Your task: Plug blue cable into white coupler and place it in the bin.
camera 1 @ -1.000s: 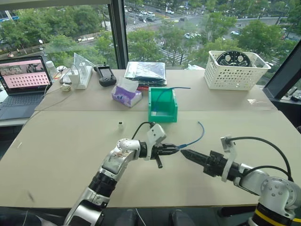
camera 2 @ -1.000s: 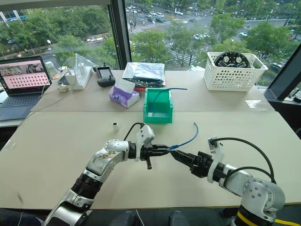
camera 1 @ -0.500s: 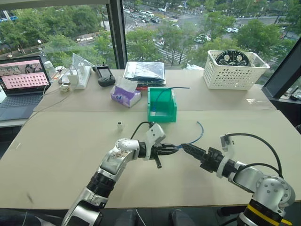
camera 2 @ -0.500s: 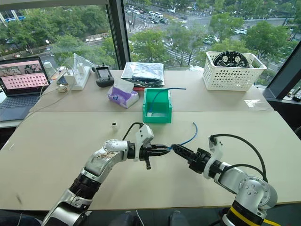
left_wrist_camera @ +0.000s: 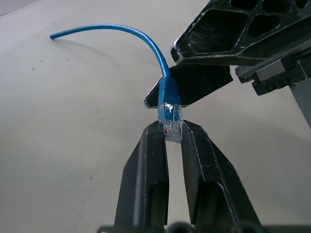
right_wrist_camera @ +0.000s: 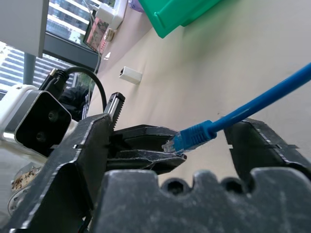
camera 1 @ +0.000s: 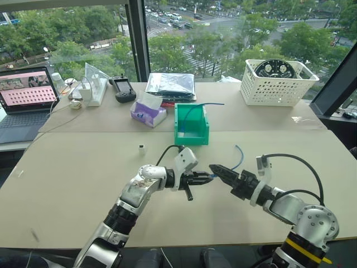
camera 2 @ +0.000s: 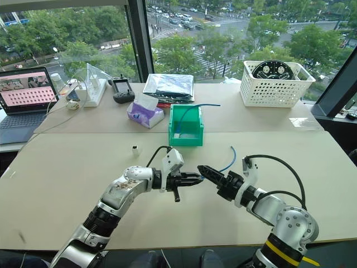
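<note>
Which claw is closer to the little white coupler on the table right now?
Left. The left claw, shut on the blue cable plug, sits nearer the white coupler; the right claw is just beyond it, farther away.

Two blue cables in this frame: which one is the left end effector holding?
The lighter blue cable, pinched by its clear plug in the shut left end effector above the near table. The darker blue cable drapes over the green bin, untouched.

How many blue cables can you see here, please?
2: one cable has its plug pinched by the left gripper; a darker one trails from the bin. More may be hidden.
</note>
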Tool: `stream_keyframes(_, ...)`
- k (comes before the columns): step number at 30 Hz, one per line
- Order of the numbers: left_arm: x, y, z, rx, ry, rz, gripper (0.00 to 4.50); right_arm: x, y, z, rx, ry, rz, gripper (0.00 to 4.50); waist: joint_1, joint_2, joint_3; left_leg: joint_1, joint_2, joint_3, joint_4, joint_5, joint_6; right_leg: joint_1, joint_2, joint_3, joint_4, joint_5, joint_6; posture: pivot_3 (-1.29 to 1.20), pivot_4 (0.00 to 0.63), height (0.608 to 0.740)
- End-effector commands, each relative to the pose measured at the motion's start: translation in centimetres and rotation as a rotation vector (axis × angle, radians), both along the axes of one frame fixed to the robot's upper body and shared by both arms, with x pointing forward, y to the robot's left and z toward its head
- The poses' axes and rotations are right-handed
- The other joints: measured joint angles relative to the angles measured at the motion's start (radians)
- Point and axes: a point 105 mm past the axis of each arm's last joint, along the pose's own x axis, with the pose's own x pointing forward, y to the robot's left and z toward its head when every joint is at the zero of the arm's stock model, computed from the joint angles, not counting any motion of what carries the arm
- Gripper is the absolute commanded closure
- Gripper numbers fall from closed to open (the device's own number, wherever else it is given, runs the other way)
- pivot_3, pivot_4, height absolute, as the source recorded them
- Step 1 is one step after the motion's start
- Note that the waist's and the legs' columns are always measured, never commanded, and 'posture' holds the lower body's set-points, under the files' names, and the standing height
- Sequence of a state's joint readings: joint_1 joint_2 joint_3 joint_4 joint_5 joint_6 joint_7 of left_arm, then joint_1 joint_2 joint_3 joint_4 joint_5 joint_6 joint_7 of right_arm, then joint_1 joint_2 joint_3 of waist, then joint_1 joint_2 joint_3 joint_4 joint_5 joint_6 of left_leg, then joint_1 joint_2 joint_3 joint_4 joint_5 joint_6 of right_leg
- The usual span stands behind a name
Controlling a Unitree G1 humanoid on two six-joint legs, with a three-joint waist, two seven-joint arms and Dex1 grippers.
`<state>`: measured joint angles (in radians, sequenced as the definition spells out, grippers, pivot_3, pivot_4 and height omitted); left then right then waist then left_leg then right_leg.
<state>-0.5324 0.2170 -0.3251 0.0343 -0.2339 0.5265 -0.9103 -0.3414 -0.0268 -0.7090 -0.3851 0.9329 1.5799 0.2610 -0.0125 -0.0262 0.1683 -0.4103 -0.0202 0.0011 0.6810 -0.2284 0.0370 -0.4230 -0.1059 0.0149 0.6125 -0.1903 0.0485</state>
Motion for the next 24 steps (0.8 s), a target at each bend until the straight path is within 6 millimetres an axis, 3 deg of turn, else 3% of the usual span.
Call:
stream_keyframes(1,-0.3,-0.5,1.2,-0.029,-0.047,-0.023,4.5,-0.2,0.3,1.1,0.023,-0.043,0.022,1.78,0.0,0.0,0.0,0.0,0.0,0.0,0.0,0.0,0.0,0.0,0.0,0.0,0.0,0.0,0.0,0.0,0.15,0.736)
stream_keyframes(9,-0.2,-0.5,1.2,-0.032,-0.044,-0.021,4.5,-0.6,0.5,0.9,0.013,-0.033,0.046,4.47,0.0,0.0,0.0,0.0,0.0,0.0,0.0,0.0,0.0,0.0,0.0,0.0,0.0,0.0,0.0,0.0,0.15,0.736)
stream_keyframes(17,-0.2,-0.5,1.2,-0.034,-0.042,-0.016,4.5,-1.3,1.4,1.3,0.014,-0.06,0.118,4.47,0.0,0.0,0.0,0.0,0.0,0.0,0.0,0.0,0.0,0.0,0.0,0.0,0.0,0.0,0.0,0.0,0.15,0.736)
stream_keyframes(19,-0.2,-0.5,1.1,-0.034,-0.041,-0.015,4.5,-1.5,1.4,1.4,0.011,-0.064,0.131,3.62,0.0,0.0,0.0,0.0,0.0,0.0,0.0,0.0,0.0,0.0,0.0,0.0,0.0,0.0,0.0,0.0,0.15,0.736)
stream_keyframes(22,-0.2,-0.5,1.1,-0.035,-0.04,-0.016,4.5,-1.3,1.2,1.2,-0.009,-0.058,0.117,2.78,-0.001,0.0,0.0,0.0,0.0,0.0,0.0,0.0,0.0,0.0,0.0,0.0,0.0,0.0,0.0,0.0,0.15,0.736)
stream_keyframes(24,-0.2,-0.5,1.1,-0.035,-0.039,-0.017,4.5,-1.2,1.1,1.3,-0.008,-0.061,0.108,2.78,-0.001,0.0,0.0,0.0,0.0,0.0,0.0,0.0,0.0,0.0,0.0,0.0,-0.001,0.0,0.0,0.0,0.15,0.736)
